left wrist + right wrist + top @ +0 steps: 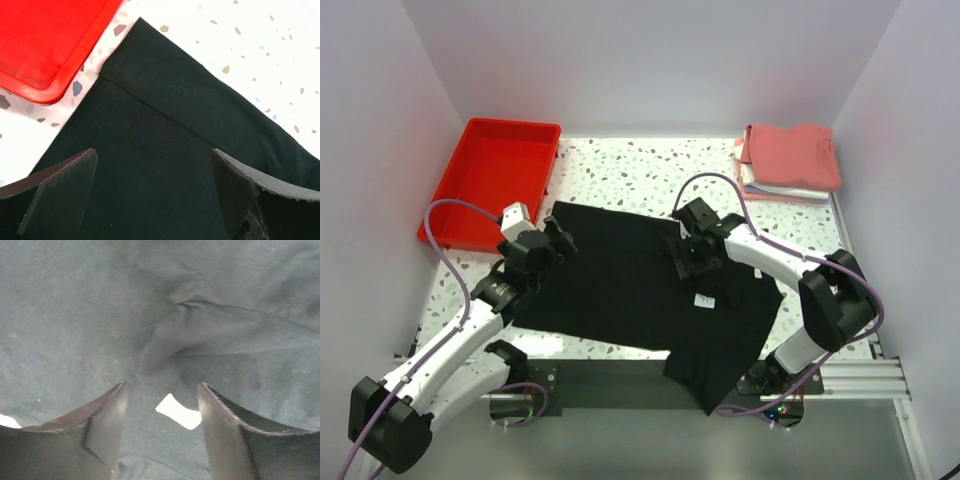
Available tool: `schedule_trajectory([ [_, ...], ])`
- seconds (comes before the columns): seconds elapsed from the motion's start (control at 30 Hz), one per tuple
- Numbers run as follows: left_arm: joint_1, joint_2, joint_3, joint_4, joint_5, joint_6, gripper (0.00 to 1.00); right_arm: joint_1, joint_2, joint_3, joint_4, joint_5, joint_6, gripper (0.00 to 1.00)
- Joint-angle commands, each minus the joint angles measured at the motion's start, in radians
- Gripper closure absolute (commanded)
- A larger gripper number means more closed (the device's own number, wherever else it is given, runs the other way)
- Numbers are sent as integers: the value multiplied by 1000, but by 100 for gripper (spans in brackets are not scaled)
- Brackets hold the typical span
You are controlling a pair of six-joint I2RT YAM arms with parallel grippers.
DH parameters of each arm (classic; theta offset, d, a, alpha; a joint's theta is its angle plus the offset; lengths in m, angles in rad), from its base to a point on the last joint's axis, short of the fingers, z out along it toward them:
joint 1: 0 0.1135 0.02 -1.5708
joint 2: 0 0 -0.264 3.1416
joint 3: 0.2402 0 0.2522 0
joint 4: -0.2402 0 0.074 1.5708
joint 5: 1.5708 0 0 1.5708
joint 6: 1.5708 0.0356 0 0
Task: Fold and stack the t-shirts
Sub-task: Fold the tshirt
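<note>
A black t-shirt [640, 285] lies spread on the speckled table, one end hanging over the near edge. Its white neck label [705, 299] shows near the middle right. My left gripper [557, 240] is open and empty over the shirt's left part, near the bottom hem [165, 75]; its fingers [65, 195] stand wide apart above the black cloth [150, 165]. My right gripper [686, 255] is open and empty, low over wrinkled black cloth [165, 340], with the white label [179, 411] between its fingers [107, 425]. Folded shirts [790, 160] are stacked at the back right, salmon-red on top, white and pale pink beneath.
A red plastic tray [500, 175] stands at the back left, close to the shirt's left corner; its rim shows in the left wrist view [45, 85]. White walls enclose the table on three sides. A metal rail [860, 375] runs along the near edge.
</note>
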Motion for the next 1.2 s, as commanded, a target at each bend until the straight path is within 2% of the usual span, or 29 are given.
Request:
schedule_trajectory([
  [0.0, 5, -26, 26, 54, -44, -4, 0, 5, -38, 41, -18, 94, 17, 36],
  [0.1, 5, -51, 0, 179, 2, 76, 0, 5, -81, 38, -41, 160, 36, 25],
  [0.2, 5, -23, -3, 233, 52, 148, 0, 1, -122, 34, -57, 244, 58, 22],
  [0.33, 5, 89, 49, 230, 85, 165, 0, -34, -168, 6, -66, 304, 102, 17],
  [0.5, 6, 184, 62, 302, 49, 150, 0, -140, -231, -81, -19, 232, 121, 14],
  [0.57, 14, 225, 51, 388, 75, 171, 0, -202, -253, -118, 24, 166, 106, 1],
  [0.63, 46, 279, 60, 401, 84, 136, 0, -226, -255, -127, 49, 148, 87, 1],
  [0.83, 185, 454, 112, 473, 341, 188, 0, -298, -199, -124, 113, 126, 92, 1],
  [1.17, 189, 670, 212, 431, 334, 213, 0, -367, -126, -150, 162, 136, 121, 1],
])
